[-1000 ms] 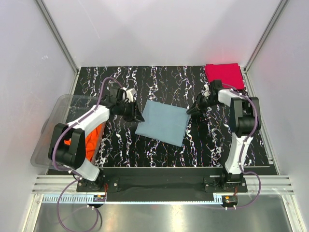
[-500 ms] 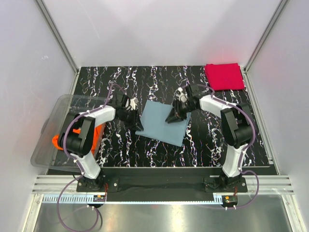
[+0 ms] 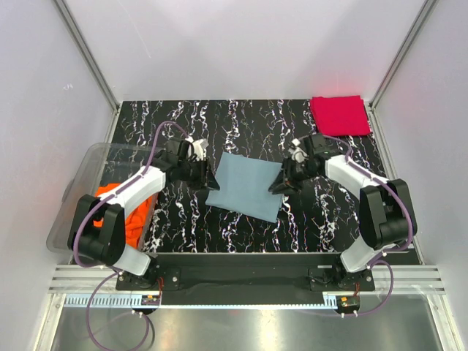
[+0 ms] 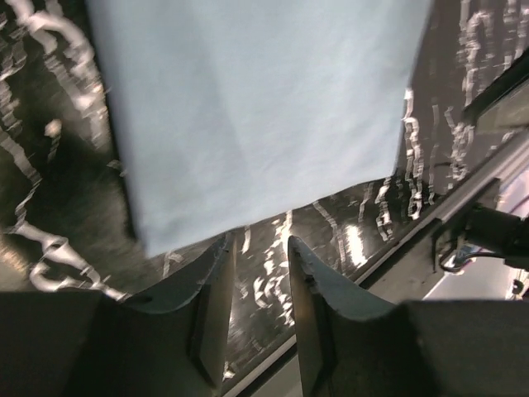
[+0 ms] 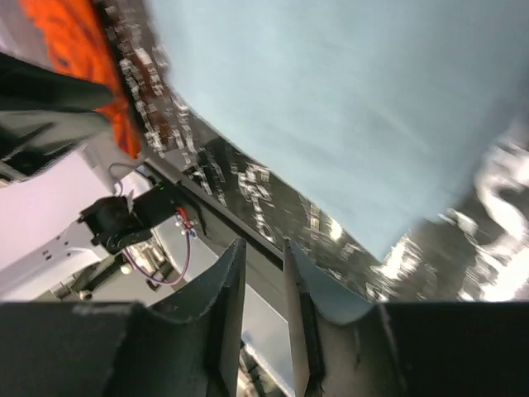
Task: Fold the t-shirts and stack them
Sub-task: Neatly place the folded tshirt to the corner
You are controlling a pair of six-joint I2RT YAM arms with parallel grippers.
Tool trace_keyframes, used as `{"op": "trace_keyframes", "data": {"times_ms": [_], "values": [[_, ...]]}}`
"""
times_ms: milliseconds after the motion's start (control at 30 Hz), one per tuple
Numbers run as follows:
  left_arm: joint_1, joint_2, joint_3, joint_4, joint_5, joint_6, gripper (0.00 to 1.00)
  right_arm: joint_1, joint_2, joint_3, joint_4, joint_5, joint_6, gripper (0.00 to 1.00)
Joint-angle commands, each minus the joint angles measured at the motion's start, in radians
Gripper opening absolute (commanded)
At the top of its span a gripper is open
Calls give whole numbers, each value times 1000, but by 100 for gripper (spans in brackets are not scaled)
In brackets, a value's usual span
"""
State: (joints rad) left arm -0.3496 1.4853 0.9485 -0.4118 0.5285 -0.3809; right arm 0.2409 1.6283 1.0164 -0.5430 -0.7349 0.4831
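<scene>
**Q:** Top external first: what lies where?

**A:** The grey-blue t-shirt lies folded flat in the middle of the black marbled table. The red t-shirt sits folded in the far right corner, well apart. The orange t-shirt is bunched inside the clear plastic bin, which overhangs the table's left edge. My left gripper is low at the grey-blue shirt's left edge and my right gripper is at its right edge, so the shirt lies between them.

**Q:** What do the wrist cameras add?

**A:** How far I am open, which I cannot read from above. On the left wrist, my fingers stand a narrow gap apart and hold nothing, with the tips just short of a shirt corner. On the right wrist, the fingers show the same slim, empty gap near another corner. The orange cloth shows beyond the shirt's far side in that view.

**Q:** Which way does the shirt run?

**A:** It is almost square. The slightly longer side runs across from one gripper to the other, turned a little clockwise against the table's edges. I cannot tell which end is the collar.

**Q:** What crowds it?

**A:** The bin sits close beside my left elbow. The red shirt lies beyond my right arm.
</scene>
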Motion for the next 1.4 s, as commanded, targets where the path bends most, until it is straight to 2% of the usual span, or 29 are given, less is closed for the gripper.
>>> {"op": "trace_keyframes", "data": {"times_ms": [0,100,200,300,400,467,633,700,767,900,1000,1033,1100,1133,1200,1233,1367], "values": [[-17,79,-19,80,37,-59,35,95,57,57,69,-24,78,33],[-17,163,-62,159,39,-53,33,104,128,37,195,-58,153,35],[-15,217,-85,179,-4,-1,33,98,205,33,206,-55,129,36],[-11,228,-85,160,-59,51,32,72,216,-18,202,-47,94,36],[-12,132,-97,128,-109,63,33,14,144,-102,186,-31,69,37],[-19,-8,-116,104,-143,51,35,-14,38,-128,102,3,26,39],[-61,-275,-171,56,-217,-59,45,-37,-160,-115,-69,129,-31,55],[-94,-385,-224,64,-252,-186,49,-51,-198,-113,-107,163,-23,58],[-173,-457,-276,115,-292,-364,59,-60,-245,-110,-113,178,-5,62],[-342,-615,-436,250,-499,-680,61,-89,-283,-105,-126,213,14,64],[-468,-637,-523,333,-645,-925,61,-94,-301,-96,-129,227,29,66],[-529,-622,-540,394,-677,-1040,61,-94,-303,-90,-130,230,32,66],[-592,-576,-573,448,-766,-1149,61,-95,-305,-85,-130,229,32,67],[-647,-507,-573,476,-789,-1262,61,-95,-301,-82,-129,227,31,67],[-710,-433,-565,496,-867,-1372,60,-95,-304,-81,-129,227,34,68],[-759,-348,-551,507,-889,-1451,59,-95,-305,-81,-129,227,31,68],[-824,-157,-469,530,-956,-1564,64,-95,-311,-90,-129,216,32,68]]}}
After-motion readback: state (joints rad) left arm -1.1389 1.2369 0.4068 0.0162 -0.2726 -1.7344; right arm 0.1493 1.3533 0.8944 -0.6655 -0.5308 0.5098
